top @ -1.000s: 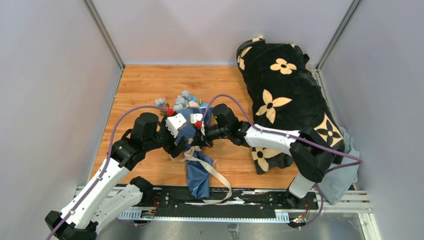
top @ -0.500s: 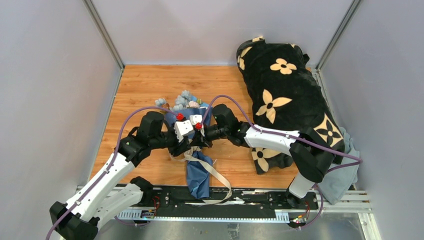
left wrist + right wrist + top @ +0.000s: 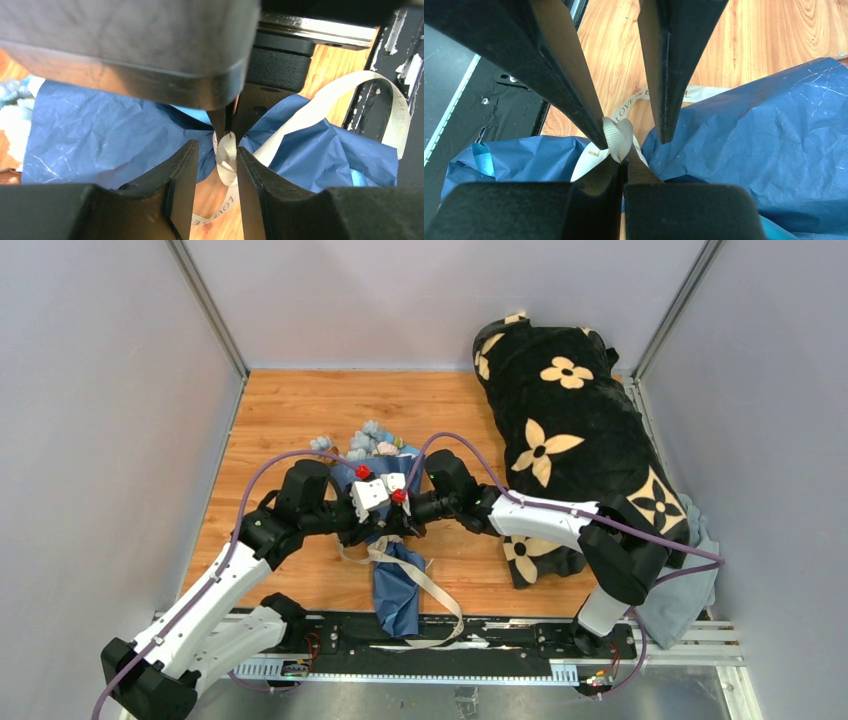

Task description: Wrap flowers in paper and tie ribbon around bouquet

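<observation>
The bouquet lies mid-table, wrapped in navy paper, with pale blue flowers at its far end. A cream ribbon trails from its waist toward the near rail. My right gripper is shut on a small loop of the ribbon. My left gripper faces it tip to tip, open, its fingers on either side of that same loop. The loop touches only the right-hand finger; a gap shows on the other side.
A black plush blanket with cream flower prints is heaped at the right, over a grey-blue cloth. The black mounting rail runs along the near edge. Grey walls close in the left, back and right.
My left gripper has moved right to meet the right gripper, and its jaws have narrowed around the ribbon loop. The right gripper has stayed shut in place.
</observation>
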### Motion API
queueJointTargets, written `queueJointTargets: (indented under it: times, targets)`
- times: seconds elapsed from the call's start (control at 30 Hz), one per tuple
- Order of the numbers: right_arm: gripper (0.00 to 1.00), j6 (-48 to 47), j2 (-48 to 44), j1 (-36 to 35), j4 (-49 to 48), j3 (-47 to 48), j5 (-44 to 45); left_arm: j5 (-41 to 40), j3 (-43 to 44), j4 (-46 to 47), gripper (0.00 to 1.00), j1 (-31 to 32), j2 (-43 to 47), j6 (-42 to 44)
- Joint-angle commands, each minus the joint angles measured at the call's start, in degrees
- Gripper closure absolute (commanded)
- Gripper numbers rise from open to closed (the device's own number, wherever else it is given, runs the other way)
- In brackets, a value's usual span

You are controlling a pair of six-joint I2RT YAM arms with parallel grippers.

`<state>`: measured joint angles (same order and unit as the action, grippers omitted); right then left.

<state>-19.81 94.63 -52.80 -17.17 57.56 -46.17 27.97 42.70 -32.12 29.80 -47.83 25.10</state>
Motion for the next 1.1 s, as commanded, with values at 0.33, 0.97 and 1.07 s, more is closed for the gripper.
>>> queueJointTargets:
  times: [0.33, 0.97, 1.07]
  targets:
    - [0.99, -0.56, -2.03, -0.99, -3.22, -1.9, -1.93, 2.95, 2.5, -0.51, 1.0, -0.31, -0.57, 1.57]
    - [0.27, 40.43, 5.69, 12.91, 21.72, 12.77, 27.08, -9.78, -6.31, -7.51, 1.0, -0.28, 4.19, 24.5]
    - [0.27, 42.91, 10.65, 12.85, 22.83, 17.01, 25.36, -8.97, -6.7, -9.87, 1.0, -0.35, 4.78, 28.24]
